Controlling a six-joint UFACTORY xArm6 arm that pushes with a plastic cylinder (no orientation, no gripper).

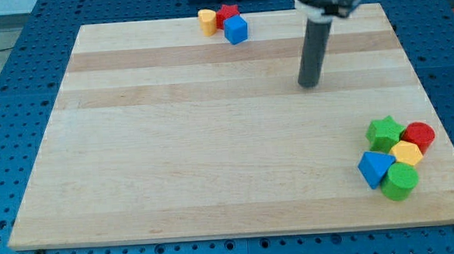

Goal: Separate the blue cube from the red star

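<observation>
Task not begun: blue cube [236, 30] touches red star [227, 15] at tabletop's top edge, yellow block [207, 22] beside. My tip [309, 84], bare rod holding nothing, stands well apart toward top-right. Separating push remains.

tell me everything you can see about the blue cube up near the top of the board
The blue cube is a small, solid-looking block with a smooth, matte, plastic-like surface. It sits flat on the wooden board close to the view's top edge, turned so a corner faces the view's bottom. Its upper side touches the red star, with a yellow block just to the view's left of that pair. My tip is well off to the view's right and lower, not touching it.
</observation>
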